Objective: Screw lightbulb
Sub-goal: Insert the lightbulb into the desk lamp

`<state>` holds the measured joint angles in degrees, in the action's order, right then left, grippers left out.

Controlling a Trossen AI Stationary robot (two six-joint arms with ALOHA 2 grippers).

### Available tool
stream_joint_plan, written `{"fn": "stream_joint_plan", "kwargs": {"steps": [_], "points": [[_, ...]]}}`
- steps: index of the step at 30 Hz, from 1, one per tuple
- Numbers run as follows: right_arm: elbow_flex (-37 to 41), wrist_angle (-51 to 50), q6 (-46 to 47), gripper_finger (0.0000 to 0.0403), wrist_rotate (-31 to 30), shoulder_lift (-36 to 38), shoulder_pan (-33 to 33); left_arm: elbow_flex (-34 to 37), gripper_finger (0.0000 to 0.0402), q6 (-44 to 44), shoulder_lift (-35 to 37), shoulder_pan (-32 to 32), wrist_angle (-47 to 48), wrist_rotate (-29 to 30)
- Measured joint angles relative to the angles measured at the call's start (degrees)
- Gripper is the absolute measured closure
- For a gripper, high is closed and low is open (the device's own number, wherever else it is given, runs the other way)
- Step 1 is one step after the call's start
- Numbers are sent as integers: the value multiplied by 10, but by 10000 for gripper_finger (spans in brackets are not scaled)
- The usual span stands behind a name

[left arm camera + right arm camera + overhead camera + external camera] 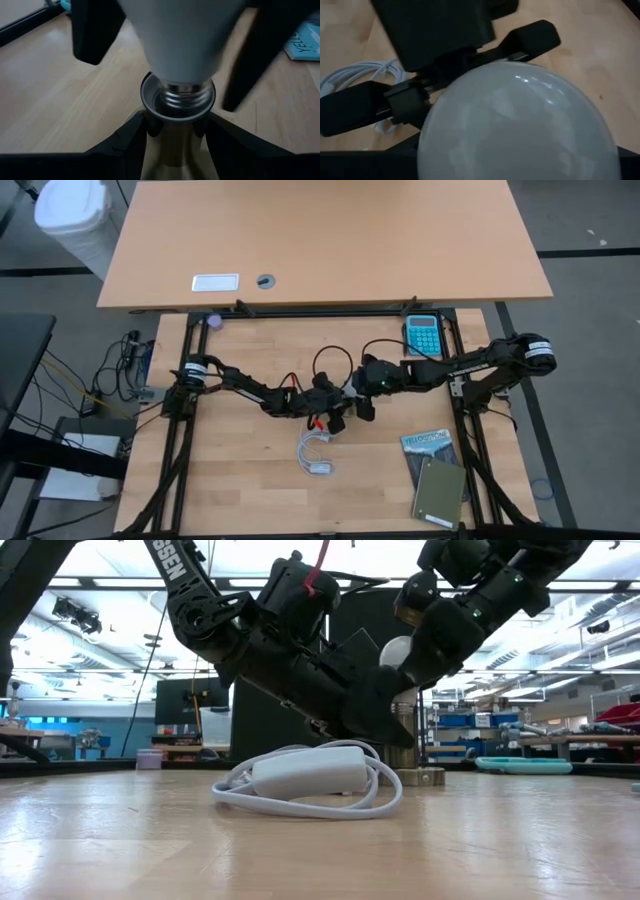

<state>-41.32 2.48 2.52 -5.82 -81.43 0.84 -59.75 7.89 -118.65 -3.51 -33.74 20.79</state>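
Frosted white glass fills the right wrist view: the lightbulb (520, 125) sits between the right gripper's (517, 172) own fingers, which close on its globe from either side. Directly beneath, the bulb narrows to a silvery threaded base (184, 95) whose lowest turns sit inside the rim of a grey socket (177, 107) — the upper threads are exposed above the rim.

The left gripper (176, 131) is just below the bulb, its two dark fingers (127, 142) pressed in against the socket's sides, pinching it from opposite sides. In the low view the socket stands upright on a small flat foot (418, 777) resting on the wooden table (150, 840), with the left arm slanting down to it from one side and the right arm coming from above on the other.

Just beside the left gripper, towards the table's front edge, a white cord (315, 455) lies coiled around an oblong white inline switch (308, 773).

Farther out behind the right gripper, along its own arm, a blue calculator (423, 337) lies near the table's back edge — and off towards the front corner on that side lie a blue booklet (428, 443) and an olive-green notebook (438, 493), touching or overlapping.
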Motion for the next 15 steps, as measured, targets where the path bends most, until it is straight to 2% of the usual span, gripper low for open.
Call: {"fn": "stream_joint_plan", "kwargs": {"steps": [8, 15], "points": [[0, 0, -12, 132, -10, -1, 0, 0, 213, 1, 0, 0, -6, 1], [1, 27, -15, 118, -13, -54, -3, 1, 213, 4, 0, 0, -7, -1]]}}
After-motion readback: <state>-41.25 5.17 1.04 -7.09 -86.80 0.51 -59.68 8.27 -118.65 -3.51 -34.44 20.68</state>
